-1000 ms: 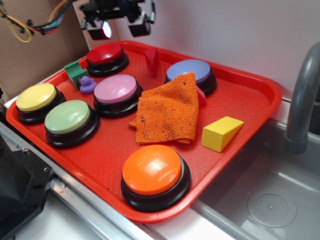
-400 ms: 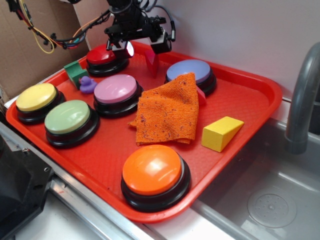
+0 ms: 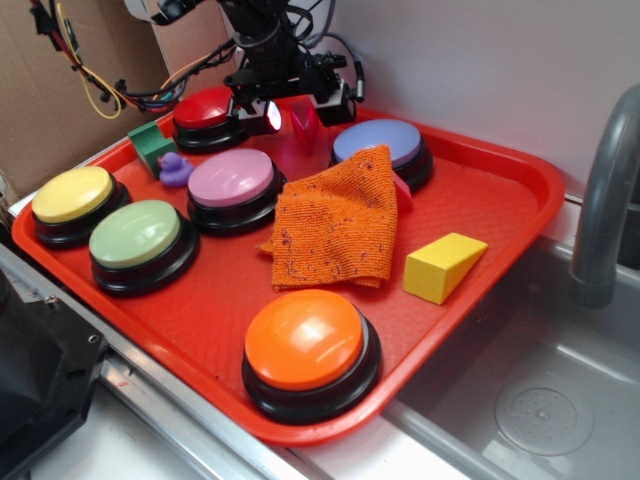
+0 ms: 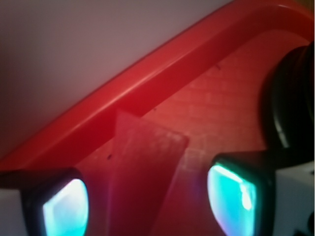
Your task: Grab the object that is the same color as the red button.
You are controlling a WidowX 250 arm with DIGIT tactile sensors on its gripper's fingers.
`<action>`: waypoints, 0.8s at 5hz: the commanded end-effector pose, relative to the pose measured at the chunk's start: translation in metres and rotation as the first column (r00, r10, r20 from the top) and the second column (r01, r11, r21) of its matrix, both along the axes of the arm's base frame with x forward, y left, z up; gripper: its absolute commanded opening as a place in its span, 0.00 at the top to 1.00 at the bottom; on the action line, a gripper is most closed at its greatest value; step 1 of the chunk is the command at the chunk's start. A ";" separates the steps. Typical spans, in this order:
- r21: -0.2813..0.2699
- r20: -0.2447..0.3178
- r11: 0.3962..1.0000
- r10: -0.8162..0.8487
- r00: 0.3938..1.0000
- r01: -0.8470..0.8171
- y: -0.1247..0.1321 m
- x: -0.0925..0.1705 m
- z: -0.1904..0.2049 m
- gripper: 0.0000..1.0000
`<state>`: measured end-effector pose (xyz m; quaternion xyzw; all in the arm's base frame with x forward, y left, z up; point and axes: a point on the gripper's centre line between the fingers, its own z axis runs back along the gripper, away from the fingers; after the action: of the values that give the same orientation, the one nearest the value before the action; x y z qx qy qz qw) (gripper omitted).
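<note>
Moving down and to the right since the earlier frames, the gripper (image 3: 297, 106) is now sitting low at the small red wedge block (image 3: 304, 124), its two fingers spread apart with the block standing between them. In the wrist view the gripper (image 4: 147, 196) is showing a glowing pad (image 4: 65, 206) on either side of the wedge block (image 4: 143, 172), and whether the pads are touching it is hard to tell. That block is standing upright near the back rim of the red tray (image 3: 505, 165), between the red button (image 3: 209, 108) at the back left and the blue button (image 3: 380, 143). An orange cloth (image 3: 335, 225) is lying crumpled at the tray's middle, a yellow wedge (image 3: 443, 266) is resting toward the right edge, and an orange button (image 3: 305, 340) is sitting at the front edge.
</note>
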<state>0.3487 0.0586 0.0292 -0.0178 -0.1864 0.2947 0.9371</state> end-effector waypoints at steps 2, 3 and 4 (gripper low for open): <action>-0.017 0.058 1.000 -0.021 0.998 0.022 0.000 0.003 0.012 1.00; -0.018 0.042 0.999 -0.026 0.999 0.027 0.000 0.002 0.014 1.00; 0.003 -0.015 0.994 -0.106 0.994 0.106 0.013 -0.010 0.048 1.00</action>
<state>0.3302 0.0578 0.0462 -0.0243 -0.1290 0.2452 0.9605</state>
